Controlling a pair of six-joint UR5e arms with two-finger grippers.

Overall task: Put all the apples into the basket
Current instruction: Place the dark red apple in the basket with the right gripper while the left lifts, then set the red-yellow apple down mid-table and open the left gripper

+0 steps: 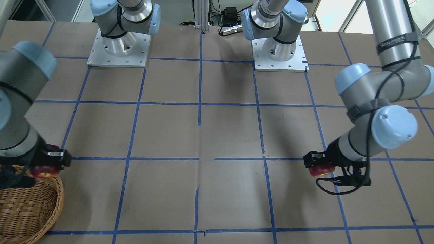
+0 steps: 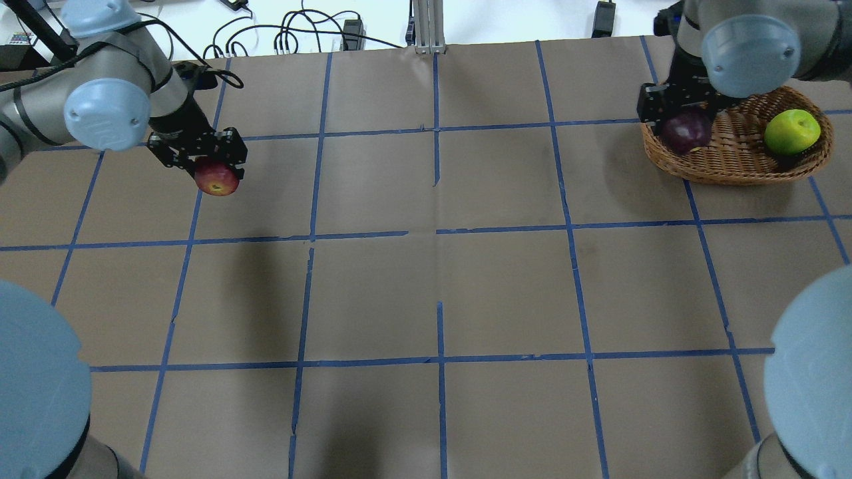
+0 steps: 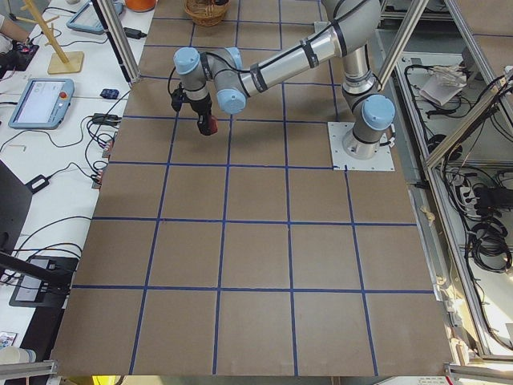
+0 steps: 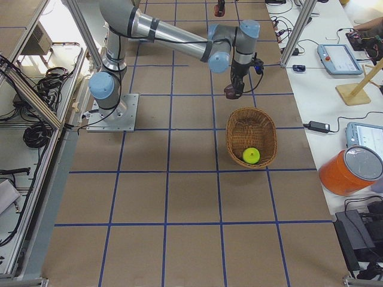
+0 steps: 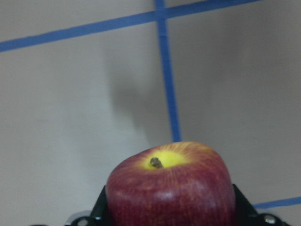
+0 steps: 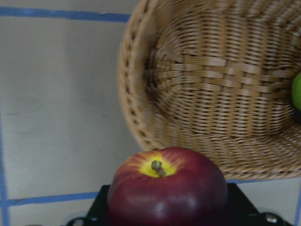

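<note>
Left gripper [image 2: 214, 169] pinching lighter red apple with yellow stem patch [image 2: 217, 179], holding it above brown papered table [image 2: 432, 293], far left. Right gripper [image 2: 682, 123] pinching dark maroon apple [image 2: 687, 132], hovering at left end of oval woven wicker basket [image 2: 732, 171], far right. Lime-green apple [image 2: 791, 132] lying inside basket, right end.

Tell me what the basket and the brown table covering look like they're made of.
Basket: woven wicker or rattan, light brown with a slight sheen; interlaced strands and a braided rim show.
Table covering: probably kraft paper or thin card, matte; flat sheets meet at seams with small tears.
Blue grid lines: likely adhesive tape, though that is less sure.
</note>
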